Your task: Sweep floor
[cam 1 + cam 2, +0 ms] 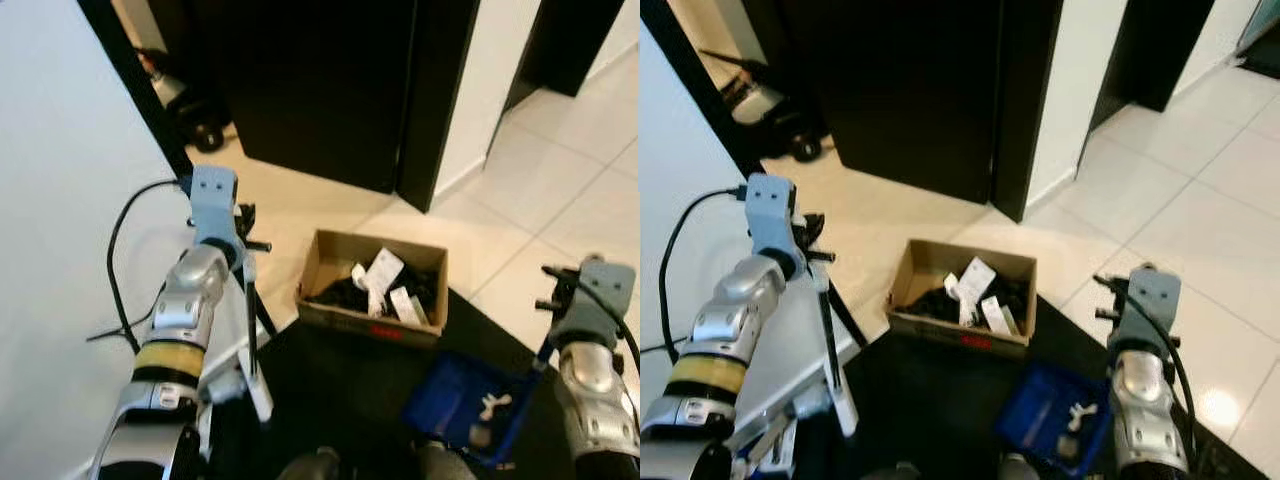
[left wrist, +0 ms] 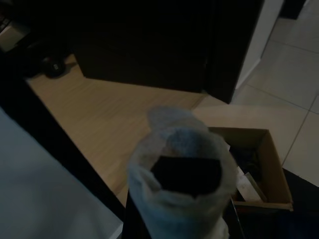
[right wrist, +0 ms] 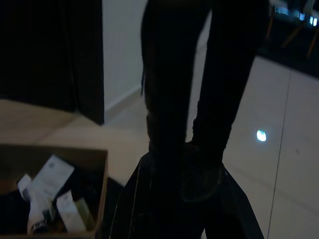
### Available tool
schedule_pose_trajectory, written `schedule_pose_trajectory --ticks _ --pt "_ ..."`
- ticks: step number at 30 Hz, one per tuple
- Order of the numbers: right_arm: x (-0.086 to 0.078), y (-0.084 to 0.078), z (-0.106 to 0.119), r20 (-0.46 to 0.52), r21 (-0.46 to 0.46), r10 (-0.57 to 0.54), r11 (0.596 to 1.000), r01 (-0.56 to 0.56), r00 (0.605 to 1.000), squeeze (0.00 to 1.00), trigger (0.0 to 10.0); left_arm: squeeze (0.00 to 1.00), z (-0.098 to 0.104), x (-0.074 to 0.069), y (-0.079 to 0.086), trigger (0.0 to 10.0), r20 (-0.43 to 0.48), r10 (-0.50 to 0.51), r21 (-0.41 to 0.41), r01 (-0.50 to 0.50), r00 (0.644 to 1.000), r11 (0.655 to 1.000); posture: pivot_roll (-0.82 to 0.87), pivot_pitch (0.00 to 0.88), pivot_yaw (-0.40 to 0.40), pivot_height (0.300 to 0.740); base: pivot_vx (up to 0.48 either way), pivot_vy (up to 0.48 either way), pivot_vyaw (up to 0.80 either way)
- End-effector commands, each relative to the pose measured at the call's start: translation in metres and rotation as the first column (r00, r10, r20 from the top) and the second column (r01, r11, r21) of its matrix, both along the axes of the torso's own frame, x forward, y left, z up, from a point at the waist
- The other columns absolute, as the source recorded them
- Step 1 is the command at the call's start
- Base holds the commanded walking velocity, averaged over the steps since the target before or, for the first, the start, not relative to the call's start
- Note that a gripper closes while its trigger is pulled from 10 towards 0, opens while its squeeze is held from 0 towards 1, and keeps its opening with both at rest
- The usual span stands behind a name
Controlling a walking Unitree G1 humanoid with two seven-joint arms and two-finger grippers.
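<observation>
A black floor mat (image 1: 340, 390) lies under the open brown cardboard box (image 1: 375, 285) of scraps. Beside it sits a blue plastic dustpan (image 1: 465, 405) — the right gripper (image 3: 192, 149) holds its handle. The left gripper (image 1: 245, 250) grips a thin broom stick (image 1: 252, 320) — tight.

Dustpan (image 1: 470, 405) handle visible up to the right gripper.

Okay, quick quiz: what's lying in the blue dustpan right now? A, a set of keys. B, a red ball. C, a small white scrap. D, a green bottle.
C: the head camera shows a small white scrap lying in the blue dustpan, which sits on the dark mat just in front of the cardboard box full of litter.
</observation>
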State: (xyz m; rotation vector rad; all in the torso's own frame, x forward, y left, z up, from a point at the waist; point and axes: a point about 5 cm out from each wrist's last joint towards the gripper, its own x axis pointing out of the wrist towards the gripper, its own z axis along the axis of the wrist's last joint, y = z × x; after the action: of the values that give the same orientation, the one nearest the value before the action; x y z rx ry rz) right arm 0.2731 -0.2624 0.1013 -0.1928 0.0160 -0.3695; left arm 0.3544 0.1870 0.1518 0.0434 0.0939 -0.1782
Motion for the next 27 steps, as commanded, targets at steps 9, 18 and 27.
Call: schedule_pose_trajectory --ticks 9,18,27 --pt "-0.001 0.018 0.137 0.333 -0.120 0.161 0.984 -0.128 0.929 0.00 0.0 0.00 0.000 -0.001 0.000 10.0 0.006 -0.006 0.021 0.006 1.000 1.000 0.00 0.135 0.087 0.740 0.000 0.000 0.00" --pt "-0.005 0.008 0.210 0.467 -0.141 0.182 0.981 -0.130 0.865 0.00 0.0 0.00 -0.001 -0.001 -0.001 10.0 0.005 -0.001 0.016 0.001 1.000 1.000 -0.01 0.129 0.078 0.740 0.000 0.000 0.00" --pt "0.020 -0.007 0.219 0.447 -0.122 0.161 0.985 -0.118 0.880 0.00 0.0 0.00 0.000 0.000 -0.002 10.0 0.012 0.004 0.007 -0.005 1.000 1.000 0.00 0.120 0.072 0.740 0.000 0.000 0.00"
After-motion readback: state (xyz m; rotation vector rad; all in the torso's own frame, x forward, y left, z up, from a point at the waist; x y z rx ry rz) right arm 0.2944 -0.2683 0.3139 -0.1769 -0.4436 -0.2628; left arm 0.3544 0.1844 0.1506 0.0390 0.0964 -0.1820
